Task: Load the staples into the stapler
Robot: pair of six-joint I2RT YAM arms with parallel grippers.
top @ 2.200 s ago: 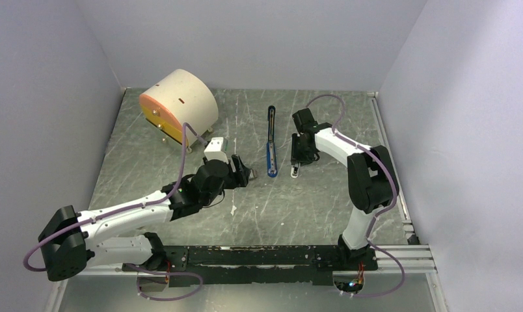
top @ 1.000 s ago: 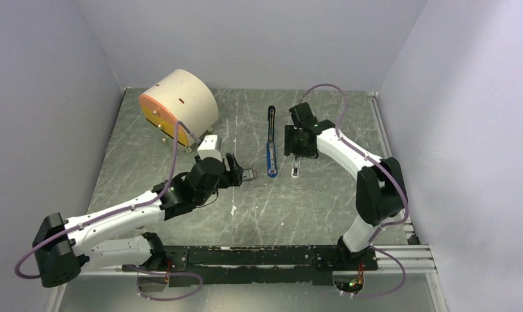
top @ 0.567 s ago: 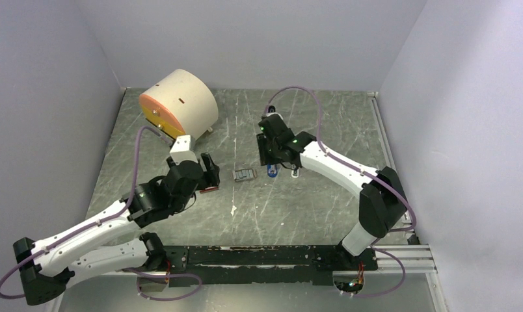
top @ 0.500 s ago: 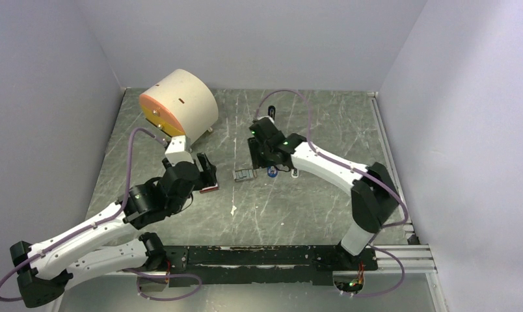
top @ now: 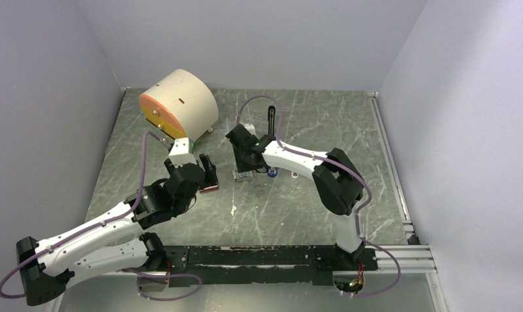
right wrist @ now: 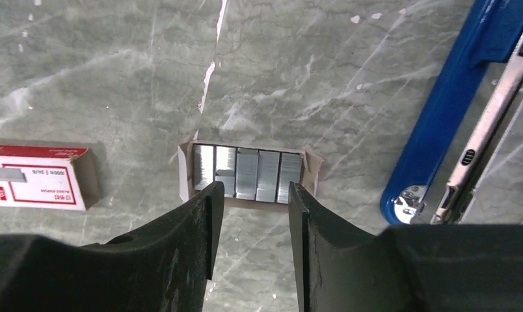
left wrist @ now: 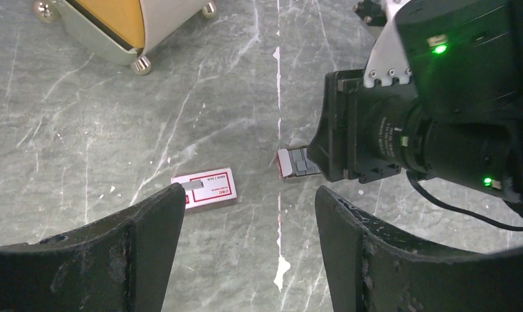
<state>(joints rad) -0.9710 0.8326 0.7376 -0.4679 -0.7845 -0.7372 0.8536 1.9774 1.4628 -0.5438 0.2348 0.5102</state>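
The staples (right wrist: 249,172) are silvery strips side by side in a small open card tray on the table. They also show in the overhead view (top: 243,175) and the left wrist view (left wrist: 296,162). My right gripper (right wrist: 251,193) hangs open just over their near edge, jaws narrow, nothing between them. The blue stapler (right wrist: 451,97) lies opened to the right with its metal rail (right wrist: 486,127) beside it; from above only its black end (top: 270,119) and blue tip (top: 272,171) show past my right arm. My left gripper (left wrist: 246,198) is open and empty, over bare table.
A little red-and-white box (left wrist: 204,189) lies left of the staples, near my left fingertip (left wrist: 171,201). A cream drum with an orange face (top: 178,106) stands at the back left on small feet. Walls close in the left, back and right sides.
My left gripper drew back left toward the red-and-white box. My right arm swung left from beside the stapler to over the staples, jaws widening.
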